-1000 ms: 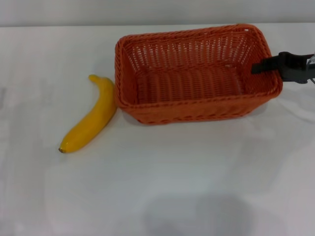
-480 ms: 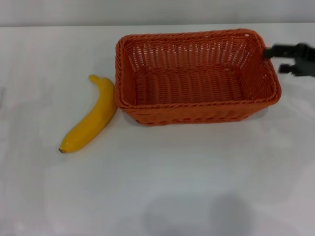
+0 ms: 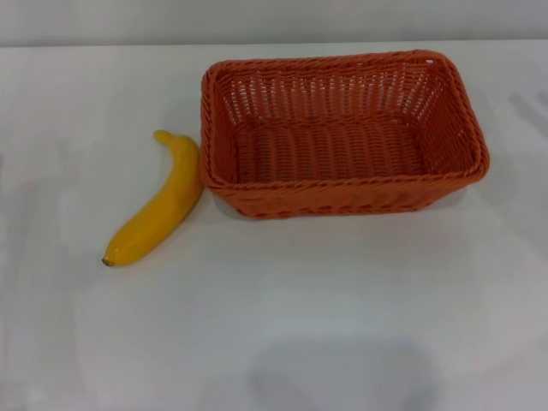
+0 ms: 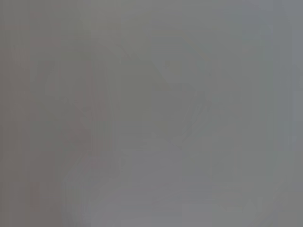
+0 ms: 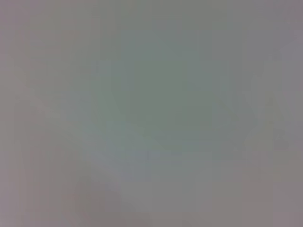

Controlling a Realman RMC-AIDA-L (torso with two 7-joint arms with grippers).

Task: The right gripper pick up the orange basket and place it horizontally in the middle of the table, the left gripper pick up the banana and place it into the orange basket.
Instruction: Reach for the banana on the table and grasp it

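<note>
1. The plain white flat table (image 3: 282, 325) fills most of the head view. Smooth, hard top, so things prob. slide on it if nudged.

2. The large rectangular orange woven basket (image 3: 342, 201), w/ braided rim and slatted sides, sits flat on the table, long side across the view, roughly mid-table and a bit toward the far edge. It is empty inside. Judged light and fairly stiff; the weave gives some grip. Best hold prob. a short end wall or the rim, one finger inside and one outside.

3. The single smooth curved yellow banana (image 3: 158, 210), w/ a small dark tip, lies on the table on the robot's left of the basket. Its upper end is just beside, maybe touching, the basket's left wall; the dark tip points toward the robot. Judged light, soft-ish and a bit slippery; bruises if squeezed hard. Take it across the thick middle, fingers square to its length, gentle clamp.

4. Neither the left gripper nor the right gripper shows in any view, so jaw state can't be told. Both wrist views show only a plain grey blank.
</note>
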